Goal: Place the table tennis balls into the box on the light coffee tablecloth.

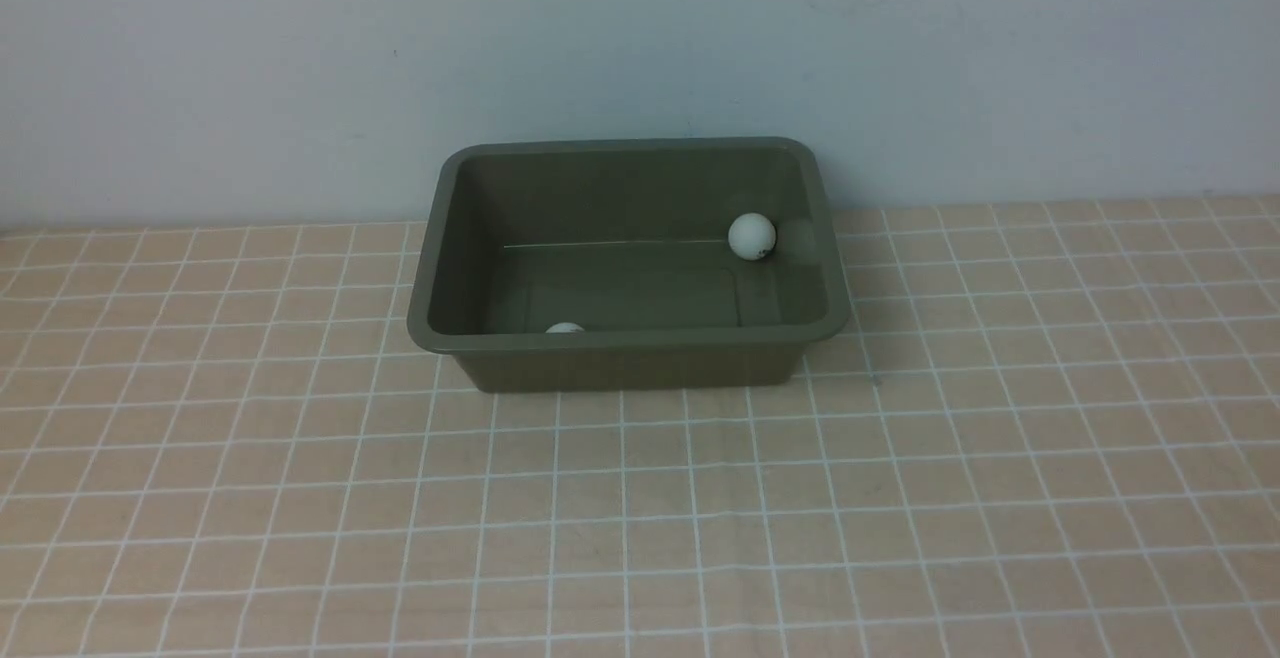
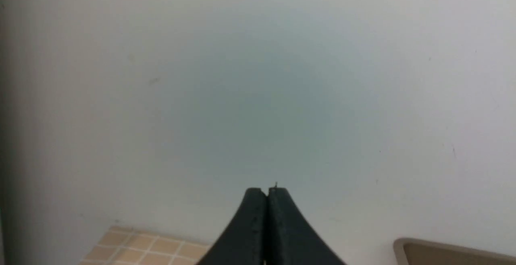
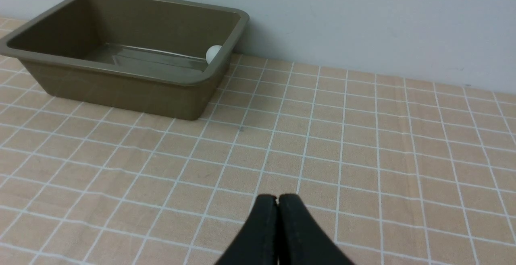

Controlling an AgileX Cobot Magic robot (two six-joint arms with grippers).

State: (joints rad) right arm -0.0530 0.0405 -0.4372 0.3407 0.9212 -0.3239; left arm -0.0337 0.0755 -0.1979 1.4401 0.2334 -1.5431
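Note:
The olive-green box (image 1: 628, 340) stands on the light coffee tablecloth (image 1: 640, 518) against the wall. Inside it, one white table tennis ball (image 1: 752, 236) lies by the far right corner. A second ball (image 1: 565, 328) peeks over the near rim. The right wrist view shows the box (image 3: 121, 92) with one ball (image 3: 213, 53) inside. My left gripper (image 2: 267, 190) is shut and empty, aimed at the wall, with a corner of the box (image 2: 443, 251) low in its view. My right gripper (image 3: 277, 197) is shut and empty over the cloth (image 3: 363, 156). Neither arm appears in the front view.
A pale wall (image 1: 640, 58) rises directly behind the box. The checked cloth runs across the whole table around the box.

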